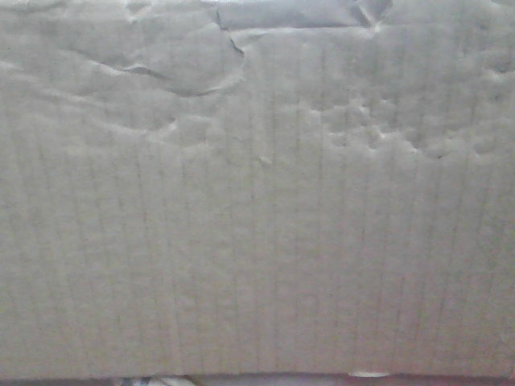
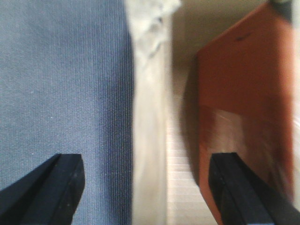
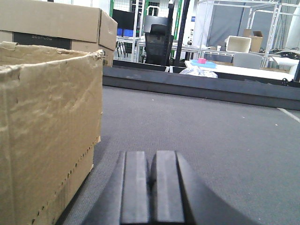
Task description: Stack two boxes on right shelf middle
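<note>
The right gripper [image 3: 152, 187] is shut tight, holding nothing; the box [image 3: 47, 131] stands just to its left on the grey mat [image 3: 211, 131]; the left gripper [image 2: 146, 161] gapes wide, gripping nothing.

In the front view, a box [image 1: 257, 241] is seen as pale greyish tan, lined with faint vertical ribs. In the right wrist view, the near box [image 3: 47, 131] is shown in mottled tan, with a dotted row of perforations near its base. The rear box [image 3: 56, 21] is lighter tan, crossed by a dark band. The surface [image 3: 211, 126] is dark grey, finely woven. The right gripper [image 3: 151, 173] is black, as is a far chair [image 3: 157, 42]. A blue tray [image 3: 204, 64] is topped by something pink. In the left wrist view, the black left gripper [image 2: 147, 183] is framed by blue-grey weave [image 2: 61, 84], a cream strip [image 2: 150, 140] and a red-brown panel [image 2: 239, 79].
</note>
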